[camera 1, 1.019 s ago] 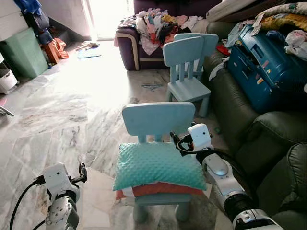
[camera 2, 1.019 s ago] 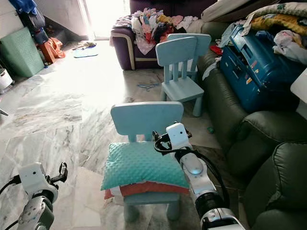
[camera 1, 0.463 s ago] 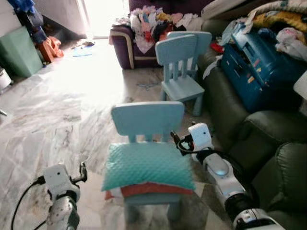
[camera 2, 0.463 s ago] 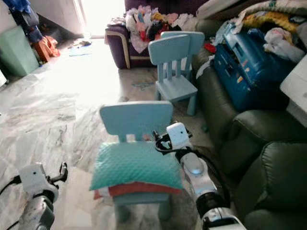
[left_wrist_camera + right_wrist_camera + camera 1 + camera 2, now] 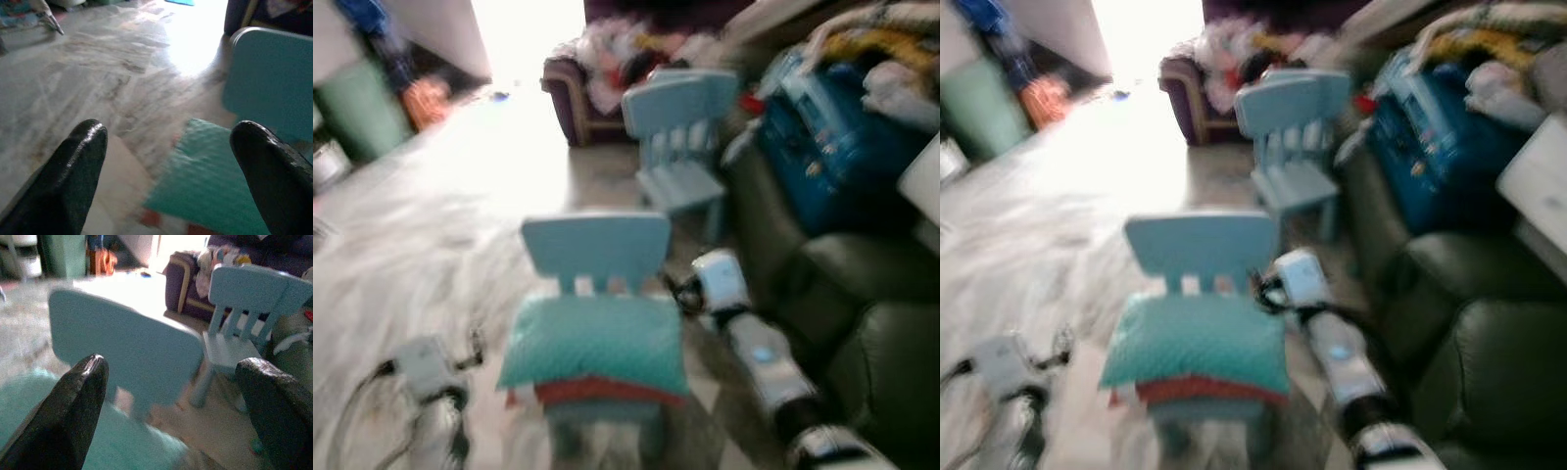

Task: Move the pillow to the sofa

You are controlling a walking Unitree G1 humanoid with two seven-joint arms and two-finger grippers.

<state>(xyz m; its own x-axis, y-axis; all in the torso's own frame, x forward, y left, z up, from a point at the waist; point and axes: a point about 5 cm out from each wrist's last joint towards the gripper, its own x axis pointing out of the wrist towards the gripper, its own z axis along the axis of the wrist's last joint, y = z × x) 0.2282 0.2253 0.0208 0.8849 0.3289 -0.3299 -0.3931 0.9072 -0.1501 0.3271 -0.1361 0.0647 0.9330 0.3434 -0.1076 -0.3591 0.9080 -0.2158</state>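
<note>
A teal dimpled pillow lies on the seat of a small light-blue chair, on top of a red and white cushion. My right gripper hovers at the pillow's right rear corner, fingers spread wide and empty. My left gripper hangs low, left of the chair over the floor; its open fingers frame the pillow's near corner. The dark green sofa stands to the right. Both eye views are blurred.
A second light-blue chair stands further back. A blue suitcase and heaped clothes lie on the sofa. A purple couch piled with laundry is at the back. A green bin sits far left on the marble floor.
The whole picture has shifted and blurred, so the camera is moving. The pillow stays on the chair and both grippers keep their places beside it.
</note>
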